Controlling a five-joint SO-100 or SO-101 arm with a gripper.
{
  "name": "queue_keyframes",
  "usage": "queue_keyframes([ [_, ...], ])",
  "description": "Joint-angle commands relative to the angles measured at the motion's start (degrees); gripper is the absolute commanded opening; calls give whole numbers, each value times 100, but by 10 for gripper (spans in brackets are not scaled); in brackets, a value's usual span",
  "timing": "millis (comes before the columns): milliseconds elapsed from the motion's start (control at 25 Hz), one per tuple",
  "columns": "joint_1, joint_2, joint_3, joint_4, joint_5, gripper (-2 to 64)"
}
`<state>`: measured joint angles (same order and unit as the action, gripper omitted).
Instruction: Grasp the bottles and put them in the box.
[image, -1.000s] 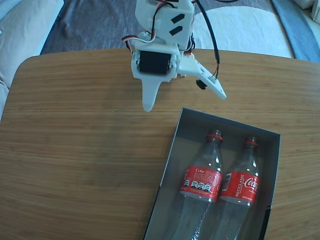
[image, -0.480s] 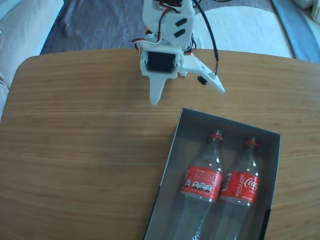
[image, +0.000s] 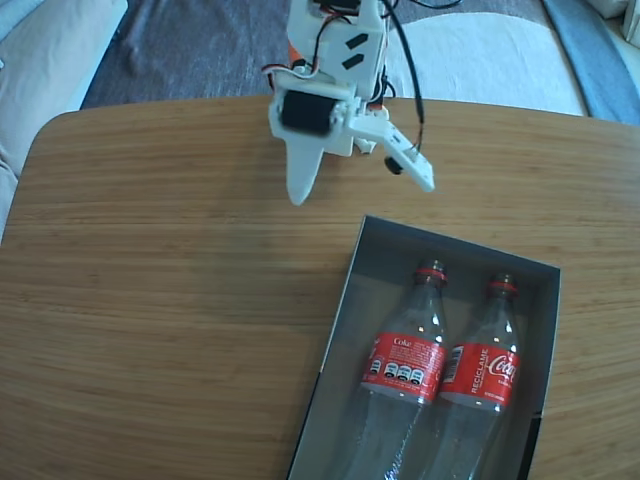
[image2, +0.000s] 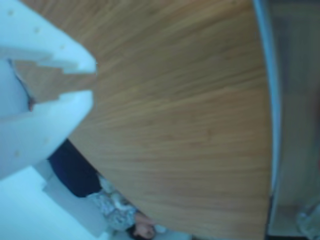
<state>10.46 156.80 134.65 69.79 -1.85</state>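
Sunlit wooden table (image: 180, 300) over a grey-and-white rug (image: 480, 50).

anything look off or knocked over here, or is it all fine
Nothing stands out. Both bottles lie side by side inside the box, necks toward the far wall, neither has a cap. No spill shows on the table. The gripper hangs empty above bare wood, apart from the box.

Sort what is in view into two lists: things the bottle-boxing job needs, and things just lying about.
Part of the job:
- left bottle, lying in the box
- right bottle, beside it
- box
- pincer, open and empty, above the table

Just there:
- table
- rug on the floor behind
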Motion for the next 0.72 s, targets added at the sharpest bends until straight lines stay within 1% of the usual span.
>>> queue_keyframes([
  [0, 35, 158, 97, -97, 35, -4],
  [360, 18, 826, 773, -97, 0, -4],
  [560, 0, 1081, 1160, -97, -668, -4],
  [680, 9, 1336, 1354, -70, -712, -4],
])
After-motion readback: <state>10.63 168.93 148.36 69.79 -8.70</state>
